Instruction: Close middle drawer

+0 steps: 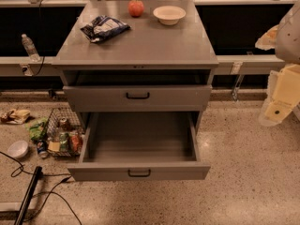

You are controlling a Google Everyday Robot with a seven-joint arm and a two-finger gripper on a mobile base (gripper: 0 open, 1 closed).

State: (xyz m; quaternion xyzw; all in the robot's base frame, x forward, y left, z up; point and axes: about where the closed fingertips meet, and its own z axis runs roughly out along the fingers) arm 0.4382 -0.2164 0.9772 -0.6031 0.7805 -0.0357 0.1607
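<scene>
The grey metal cabinet [140, 43] stands in the middle of the camera view. Its middle drawer [139, 173] is pulled far out toward me; it is empty, and a small black handle sits at the centre of its front panel. The upper drawer [137, 97] above it stands slightly out. The lowest drawer is hidden under the open one. My gripper [277, 108] hangs at the right edge of the view, about level with the upper drawer, to the right of the cabinet and apart from it.
On the cabinet top lie a snack bag [105, 28], a red apple [136, 8] and a white bowl [169, 14]. A wire basket of cans [64, 132], a white bowl [18, 148], cables [28, 182] and litter lie on the floor at left. A water bottle [29, 47] stands on a ledge.
</scene>
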